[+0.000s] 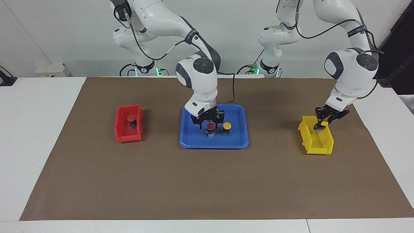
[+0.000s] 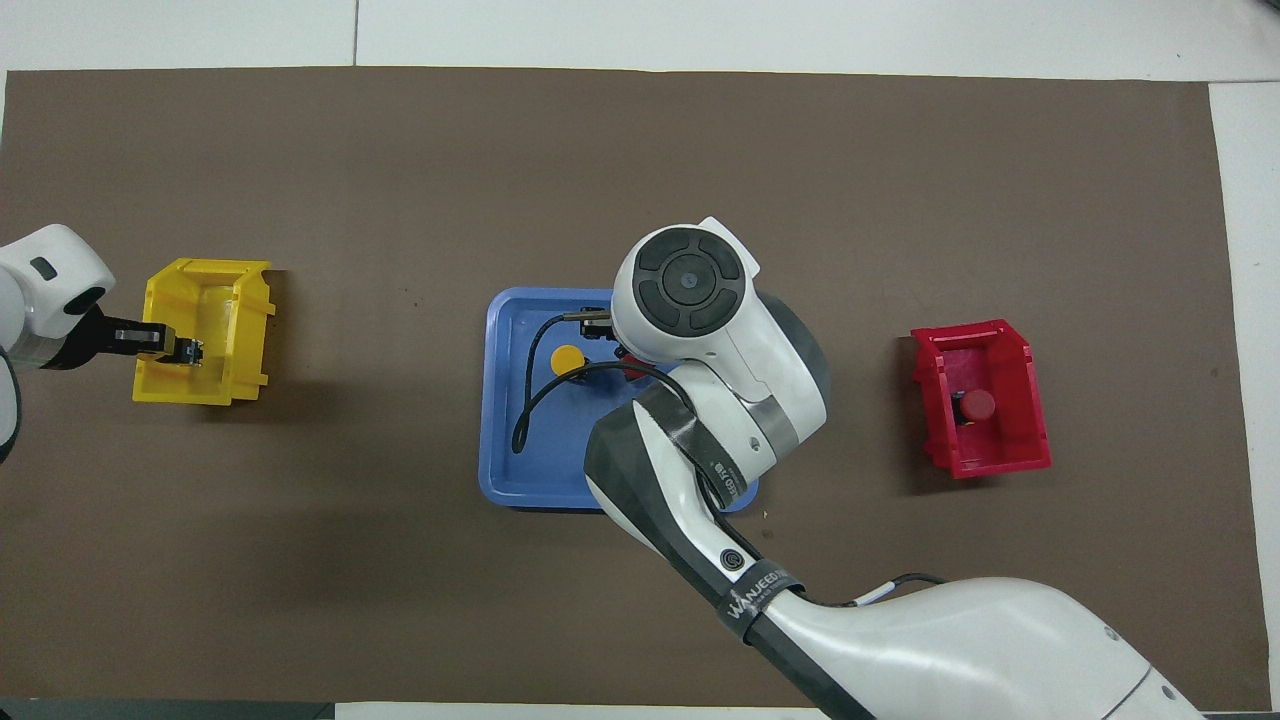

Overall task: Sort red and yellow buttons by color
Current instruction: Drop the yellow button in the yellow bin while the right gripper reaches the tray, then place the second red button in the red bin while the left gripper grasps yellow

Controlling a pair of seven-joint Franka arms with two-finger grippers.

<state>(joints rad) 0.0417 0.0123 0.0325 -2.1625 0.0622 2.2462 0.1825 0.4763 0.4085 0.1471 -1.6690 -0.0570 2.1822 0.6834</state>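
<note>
A blue tray [image 1: 194, 140] [image 2: 520, 450] in the middle of the mat holds a red button [image 1: 211, 126] [image 2: 630, 362] and a yellow button [image 1: 227, 125] [image 2: 567, 358] side by side. My right gripper [image 1: 210, 123] is well above the red one, open, not yet down around its cap. Another red button [image 1: 130, 118] [image 2: 977, 403] stands inside the red bin [image 1: 121, 129] [image 2: 1030, 440]. My left gripper [image 1: 321, 124] [image 2: 185, 350] hangs over the yellow bin [image 1: 318, 145] [image 2: 240, 330], shut on a yellow button [image 1: 325, 122] just above the bin's inside.
The red bin sits toward the right arm's end of the brown mat, the yellow bin toward the left arm's end. A black cable [image 2: 530, 400] from the right wrist loops over the tray. The right arm's wrist hides part of the tray from above.
</note>
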